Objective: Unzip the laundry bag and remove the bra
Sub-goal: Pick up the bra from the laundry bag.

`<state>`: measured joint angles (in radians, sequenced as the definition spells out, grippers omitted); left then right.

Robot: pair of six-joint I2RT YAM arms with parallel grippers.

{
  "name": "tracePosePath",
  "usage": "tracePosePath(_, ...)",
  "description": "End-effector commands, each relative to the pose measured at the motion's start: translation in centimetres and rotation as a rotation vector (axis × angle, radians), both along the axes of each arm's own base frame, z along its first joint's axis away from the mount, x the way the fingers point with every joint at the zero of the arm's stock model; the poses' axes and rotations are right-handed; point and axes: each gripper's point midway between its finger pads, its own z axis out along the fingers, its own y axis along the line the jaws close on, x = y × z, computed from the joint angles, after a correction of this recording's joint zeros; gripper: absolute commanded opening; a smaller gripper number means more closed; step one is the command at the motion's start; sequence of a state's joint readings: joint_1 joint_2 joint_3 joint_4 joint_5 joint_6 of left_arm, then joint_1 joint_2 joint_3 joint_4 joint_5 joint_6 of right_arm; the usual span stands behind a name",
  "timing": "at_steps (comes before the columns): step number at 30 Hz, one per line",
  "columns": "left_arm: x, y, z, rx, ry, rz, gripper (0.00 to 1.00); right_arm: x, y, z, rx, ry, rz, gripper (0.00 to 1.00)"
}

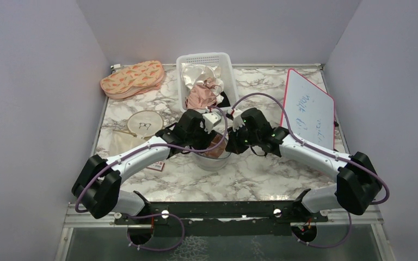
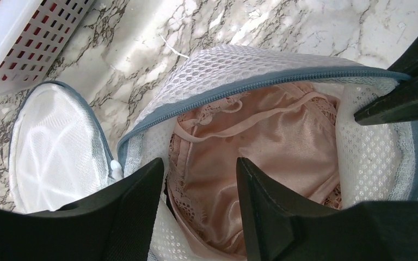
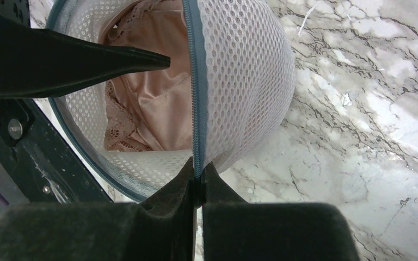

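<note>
White mesh laundry bag (image 1: 213, 156) at mid-table on marble table top (image 1: 261, 176), set between both grippers and just in front of white slotted basket (image 1: 207, 68). Zip undone round most of the rim. Round lid panel (image 2: 54, 147) folded out to one side, lying flat on the marble, joined to the body near the white zip pull (image 2: 117, 169). Mouth of bag open upward.

Pink bra (image 2: 266, 141) inside the bag: pale satin-like fabric with lace edging and a thin strap across the top, filling the bottom of the drum, not clamped by either gripper.

State of left gripper (image 2: 200, 163): fingers partly open, pointed down into the open mouth. One finger over the pink fabric, the other at the bag wall next to the lid joint (inside or outside the wall: cannot tell). Nothing held between the pads.

State of right gripper (image 3: 197, 178): fingers fully closed, clamped on the blue-grey zip rim on the side across from the lid. Mesh wall bulging outward beside the clamp point.

Basket contents: cream and peach-pink cloths (image 1: 201, 89). Red-edged whiteboard (image 1: 310, 109) at right of table, well apart from the bag
</note>
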<state>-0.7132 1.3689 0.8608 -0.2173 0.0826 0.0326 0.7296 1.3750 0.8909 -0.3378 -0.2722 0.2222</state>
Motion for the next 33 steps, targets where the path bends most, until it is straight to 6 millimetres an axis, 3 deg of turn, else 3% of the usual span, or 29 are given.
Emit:
tracePosePath(1, 0.1, -0.4, -0.4, -0.028, 0.005, -0.001, 0.44, 0.3, 0.9, 0.7, 0.046, -0.016, 0.032, 0.01)
tracePosePath(6, -0.1, -0.4, -1.0, -0.019, 0.02, -0.009, 0.3, 0.2, 1.0, 0.6, 0.051, -0.001, 0.029, 0.01)
tracePosePath(13, -0.1, -0.5, 0.5, -0.047, -0.013, -0.019, 0.09, 0.1, 1.1, 0.7, 0.059, 0.01, 0.024, 0.01)
tracePosePath(17, -0.7, -0.6, 3.4, -0.105, -0.056, -0.035, 0.0, 0.3, 1.0, 0.7, 0.054, 0.017, 0.002, 0.01)
tracePosePath(26, -3.2, 0.1, 10.6, -0.303, -0.158, -0.038, 0.0, 0.8, 0.9, 0.6, 0.043, 0.032, -0.047, 0.01)
tracePosePath(33, -1.9, 3.4, 16.0, -0.384, -0.246, 0.217, 0.0, 1.1, 0.2, 0.9, 0.028, 0.016, -0.093, 0.01)
